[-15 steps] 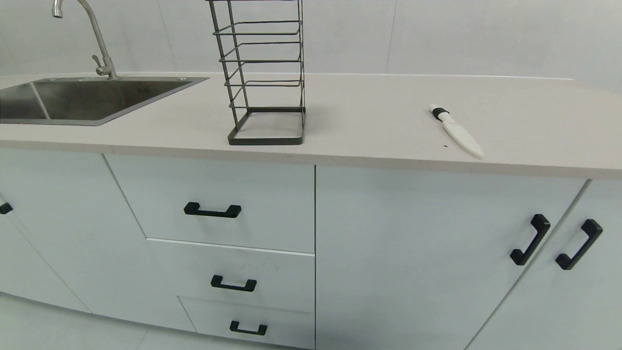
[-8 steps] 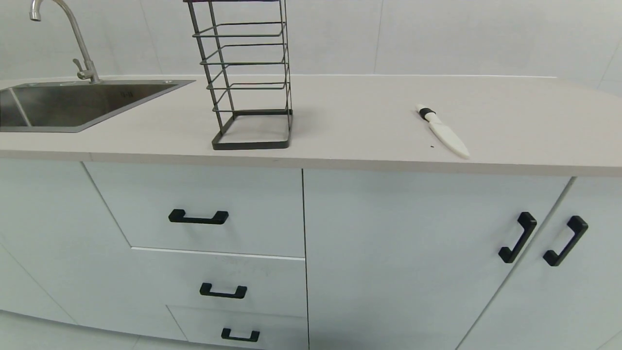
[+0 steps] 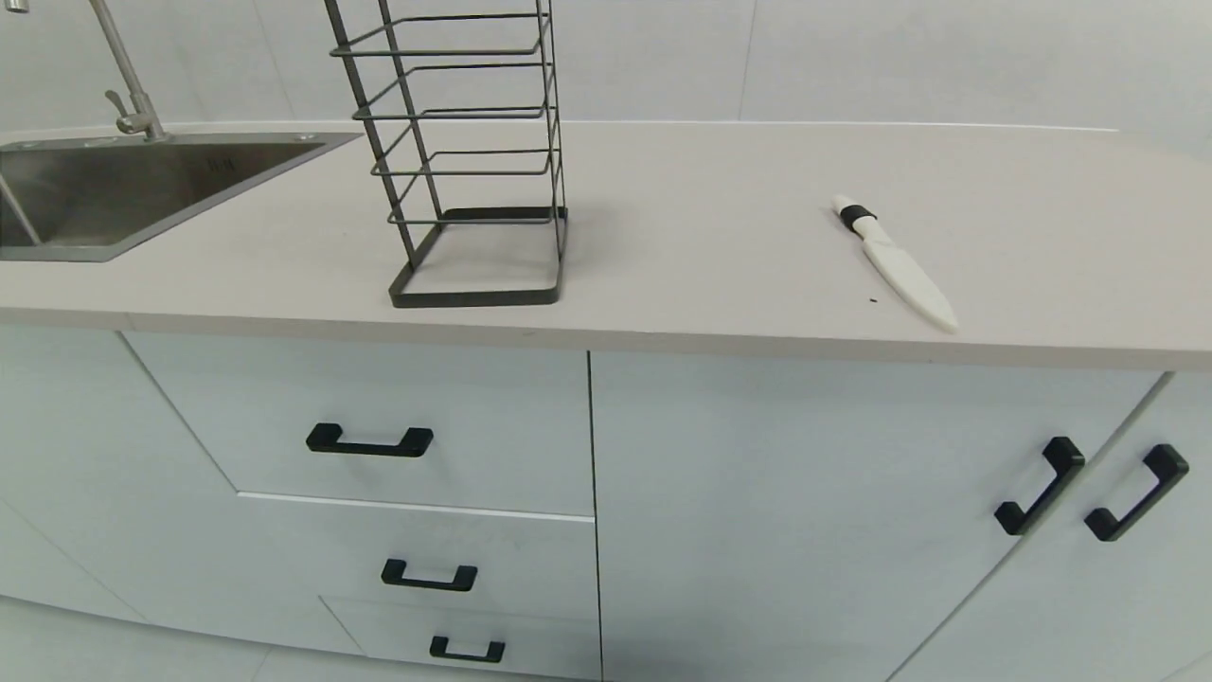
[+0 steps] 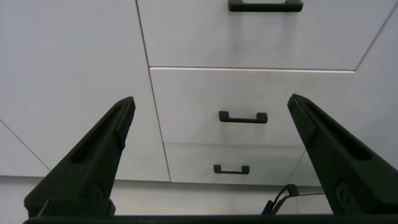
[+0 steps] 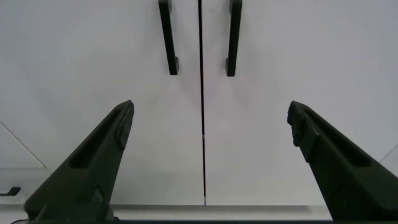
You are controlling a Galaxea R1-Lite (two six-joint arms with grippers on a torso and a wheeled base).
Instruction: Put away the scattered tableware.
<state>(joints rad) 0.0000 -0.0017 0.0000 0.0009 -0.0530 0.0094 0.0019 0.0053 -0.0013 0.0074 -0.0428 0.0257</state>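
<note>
1. Left claw [image 4: 211, 102]: we record it released, both fingers spread wide, holding nothing. It faces the drawers [image 4: 249, 102], whose black handles [image 4: 242, 117] stack one above another.

2. Right claw [image 5: 211, 106]: we log it released too, fingers wide apart and empty. It faces a pair of doors [image 5: 93, 74] divided by a dark seam, with one vertical black handle [image 5: 168, 37] on each side of the seam.

3. Cabinet front: in the head view we count three drawers [image 3: 398, 407] stacked left of centre, each with a horizontal black handle [image 3: 369, 441]. At far right are two doors [image 3: 1117, 587] with slanted black handles [image 3: 1039, 485] close together.

4. Table [image 3: 710, 237]: a pale top running across above the cabinets.

5. Knife [image 3: 895, 263]: white, with a black band near its far end. We place it flat on the table's right part, close to the front edge and angled, its broad tip nearest that edge. It lies well apart from the rack and touches nothing else.

6. Rack [image 3: 473, 297]: black wire, upright on the table left of centre, its rungs bare.

7. Sink [image 3: 189, 170]: steel, sunk into the table at far left beyond the rack.

8. Faucet [image 3: 123, 85]: behind the sink, against the pale wall [image 3: 900, 57].
</note>
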